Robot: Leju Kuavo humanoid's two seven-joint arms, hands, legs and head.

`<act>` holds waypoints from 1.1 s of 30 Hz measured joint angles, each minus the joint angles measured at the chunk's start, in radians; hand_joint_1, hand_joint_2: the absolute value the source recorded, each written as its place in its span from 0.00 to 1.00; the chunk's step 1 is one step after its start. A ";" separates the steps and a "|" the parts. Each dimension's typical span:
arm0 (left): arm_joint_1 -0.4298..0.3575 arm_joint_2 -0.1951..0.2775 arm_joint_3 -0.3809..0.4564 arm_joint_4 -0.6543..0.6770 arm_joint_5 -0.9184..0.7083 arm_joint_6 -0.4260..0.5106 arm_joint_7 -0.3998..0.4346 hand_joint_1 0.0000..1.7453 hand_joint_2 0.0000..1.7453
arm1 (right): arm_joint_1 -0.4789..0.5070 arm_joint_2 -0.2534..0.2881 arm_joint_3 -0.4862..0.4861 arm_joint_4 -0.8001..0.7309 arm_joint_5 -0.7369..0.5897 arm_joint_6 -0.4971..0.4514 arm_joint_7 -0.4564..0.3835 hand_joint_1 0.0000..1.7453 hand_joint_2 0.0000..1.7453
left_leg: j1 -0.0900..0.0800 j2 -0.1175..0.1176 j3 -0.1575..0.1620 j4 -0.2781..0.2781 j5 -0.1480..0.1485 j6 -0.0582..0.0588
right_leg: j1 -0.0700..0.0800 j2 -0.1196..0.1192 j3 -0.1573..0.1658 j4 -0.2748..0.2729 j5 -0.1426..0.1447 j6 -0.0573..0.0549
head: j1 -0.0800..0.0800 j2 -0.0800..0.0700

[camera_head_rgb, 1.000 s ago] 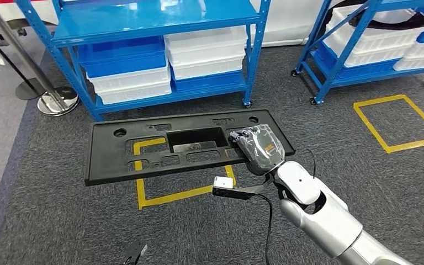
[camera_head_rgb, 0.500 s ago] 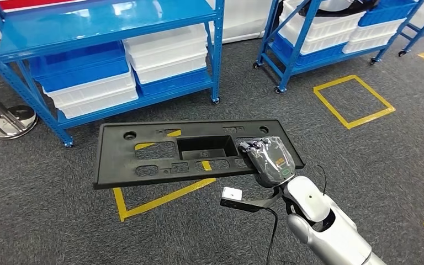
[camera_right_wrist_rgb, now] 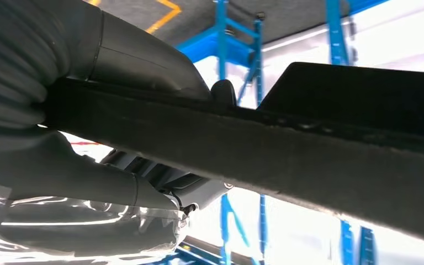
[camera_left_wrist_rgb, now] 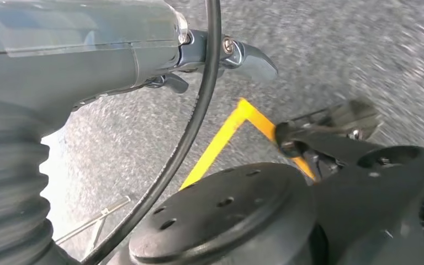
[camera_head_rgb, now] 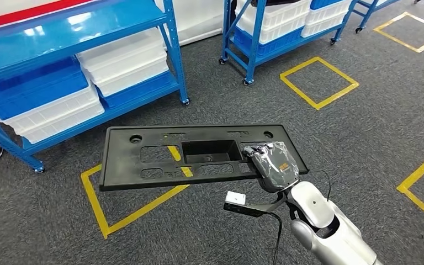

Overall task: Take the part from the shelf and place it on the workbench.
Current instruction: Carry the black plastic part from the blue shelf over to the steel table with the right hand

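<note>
Right robot hand: the right robot hand [camera_head_rgb: 270, 163], lower centre-right of the head view, gripped the part [camera_head_rgb: 199, 155] by its right end.
Left robot hand: the left robot hand [camera_left_wrist_rgb: 143, 52] hung over the carpet, spread open.
Part location: held in the air mid-frame, above the floor and a yellow floor marking [camera_head_rgb: 122, 212], blue shelves [camera_head_rgb: 77, 61] beyond at upper left.
Orientation: lay flat, long axis left to right across the frame, recessed face upward.
Step advice: carrying looked underway; a one-ended hold likely wanted a level wrist and slow turns.
</note>
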 joint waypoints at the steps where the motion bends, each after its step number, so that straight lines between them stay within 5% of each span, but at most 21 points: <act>1: -0.002 0.000 0.000 0.000 0.000 -0.002 0.000 0.00 1.00 | 0.003 0.000 0.000 0.000 0.000 0.000 0.000 1.00 1.00 | -0.004 -0.007 -0.017 0.054 -0.019 0.003 | 0.005 0.012 0.000 0.001 0.000 -0.003 | 0.000 0.000; 3: -0.003 -0.001 0.000 0.000 0.000 -0.005 0.001 0.00 1.00 | 0.010 0.000 0.000 -0.001 0.001 0.000 0.000 1.00 1.00 | -0.011 -0.014 -0.010 0.064 -0.001 0.011 | 0.013 0.040 0.002 0.004 -0.001 -0.004 | 0.000 0.000; 6: 0.000 -0.001 -0.001 0.001 -0.001 -0.003 0.007 0.00 1.00 | 0.012 0.000 0.000 -0.004 0.001 0.000 -0.001 1.00 1.00 | -0.009 -0.068 0.060 -0.096 0.096 0.026 | 0.018 0.082 -0.004 0.016 -0.002 -0.003 | 0.000 0.000; 8: 0.002 -0.002 -0.002 0.002 -0.001 0.000 0.010 0.00 1.00 | 0.014 0.000 -0.002 -0.009 0.003 0.000 0.001 1.00 1.00 | -0.007 -0.104 0.080 -0.159 0.100 0.029 | 0.016 0.105 -0.023 0.026 0.003 0.005 | 0.000 0.000; 11: -0.001 -0.004 -0.007 0.003 -0.007 0.001 0.015 0.00 1.00 | 0.030 0.000 -0.010 -0.019 0.008 -0.001 0.002 1.00 1.00 | -0.003 -0.082 0.089 -0.191 0.093 0.039 | 0.015 0.133 -0.042 0.025 0.016 0.024 | 0.000 0.000; 13: -0.002 -0.003 -0.013 0.005 -0.013 0.001 0.017 0.00 1.00 | 0.039 0.002 -0.018 -0.026 0.010 -0.001 0.001 1.00 1.00 | 0.004 -0.057 0.099 -0.205 0.101 0.047 | 0.019 0.097 -0.059 0.058 -0.001 0.034 | 0.001 0.000; 16: 0.000 -0.002 -0.023 0.007 -0.019 0.001 0.022 0.00 1.00 | 0.054 0.010 -0.029 -0.037 0.014 -0.002 0.003 1.00 1.00 | 0.002 -0.014 0.108 -0.212 0.101 0.050 | 0.009 0.013 -0.141 0.221 -0.070 0.051 | 0.001 0.000; 18: -0.001 -0.001 -0.030 0.008 -0.029 0.000 0.030 0.00 1.00 | 0.079 0.014 -0.040 -0.047 0.016 -0.003 0.005 1.00 1.00 | 0.002 0.011 0.112 -0.212 0.096 0.049 | 0.002 -0.002 -0.162 0.256 -0.061 0.057 | 0.002 0.000; 19: -0.002 0.000 -0.033 0.008 -0.036 -0.001 0.036 0.00 1.00 | 0.090 0.014 -0.045 -0.053 0.018 -0.003 0.006 1.00 1.00 | 0.002 0.023 0.117 -0.212 0.092 0.048 | -0.001 -0.009 -0.144 0.219 -0.032 0.057 | 0.001 0.000; 21: -0.006 0.000 -0.043 0.008 -0.054 -0.002 0.051 0.00 1.00 | 0.106 0.015 -0.057 -0.066 0.022 -0.004 0.006 1.00 1.00 | -0.001 0.045 0.127 -0.213 0.082 0.042 | 0.005 -0.047 -0.080 0.098 0.023 0.053 | 0.001 0.000; 24: -0.015 0.001 -0.067 0.008 -0.093 -0.002 0.082 0.00 1.00 | 0.129 0.015 -0.075 -0.090 0.030 -0.011 0.006 1.00 1.00 | -0.011 0.076 0.139 -0.221 0.068 0.027 | 0.021 -0.082 -0.038 0.018 0.023 0.033 | 0.001 0.000; 26: -0.025 0.002 -0.089 0.007 -0.118 -0.002 0.110 0.00 1.00 | 0.158 0.015 -0.089 -0.108 0.037 -0.015 0.008 1.00 1.00 | -0.014 0.084 0.156 -0.228 0.059 0.018 | 0.017 -0.060 -0.032 0.007 0.021 0.020 | 0.001 0.000; 28: -0.035 0.002 -0.110 0.007 -0.134 -0.003 0.127 0.00 1.00 | 0.184 0.013 -0.099 -0.125 0.043 -0.019 0.009 1.00 1.00 | -0.013 0.052 0.152 -0.190 0.026 0.012 | 0.011 -0.039 -0.020 -0.005 0.021 0.007 | 0.001 0.000; 31: -0.048 0.002 -0.130 0.007 -0.146 -0.011 0.133 0.00 1.00 | 0.219 0.008 -0.106 -0.144 0.051 -0.021 0.012 1.00 1.00 | -0.016 0.006 0.076 -0.009 -0.058 0.013 | 0.014 -0.006 -0.013 -0.008 0.018 -0.007 | 0.001 0.000; 33: -0.054 0.002 -0.141 0.005 -0.150 -0.015 0.134 0.00 1.00 | 0.245 0.008 -0.110 -0.153 0.055 -0.021 0.015 1.00 1.00 | -0.022 0.000 0.054 0.042 -0.052 0.016 | 0.017 0.022 -0.008 -0.005 0.014 -0.010 | 0.001 0.000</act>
